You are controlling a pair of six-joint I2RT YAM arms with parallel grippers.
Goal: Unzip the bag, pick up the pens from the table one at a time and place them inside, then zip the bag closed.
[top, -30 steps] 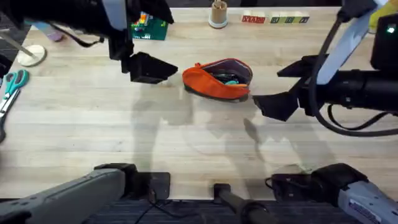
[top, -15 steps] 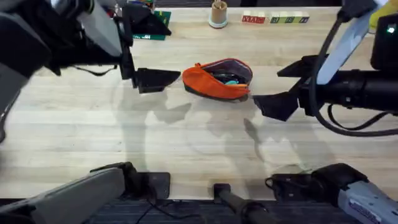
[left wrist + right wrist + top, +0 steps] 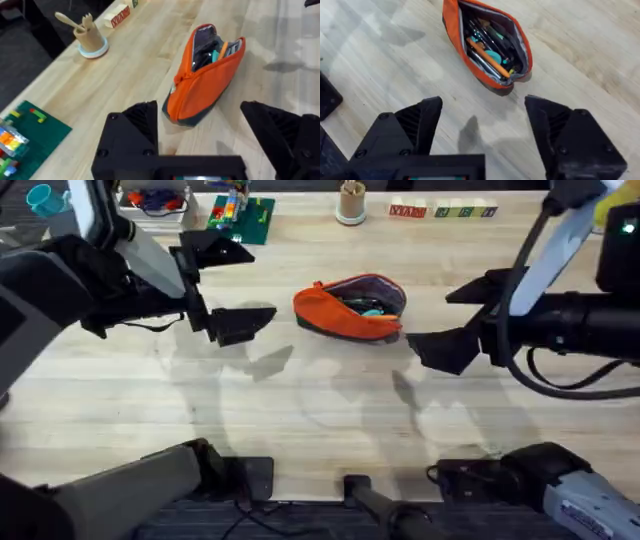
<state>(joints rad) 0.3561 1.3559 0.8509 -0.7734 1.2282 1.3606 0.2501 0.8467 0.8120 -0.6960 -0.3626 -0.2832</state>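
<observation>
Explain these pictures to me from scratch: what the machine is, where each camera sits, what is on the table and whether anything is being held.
These are two robot arms at a wooden table. One camera looks down from above; the other two ride on the arms' wrists, so each shows its own two black fingers at the bottom.

The left end effector and the right end effector are both open and hold nothing, one on either side of the orange bag.

The bag lies unzipped, and the right wrist view shows pens already inside. Along the table's far edge stand a green brick baseplate, a small cup of wooden utensils and a row of lettered blocks.
</observation>
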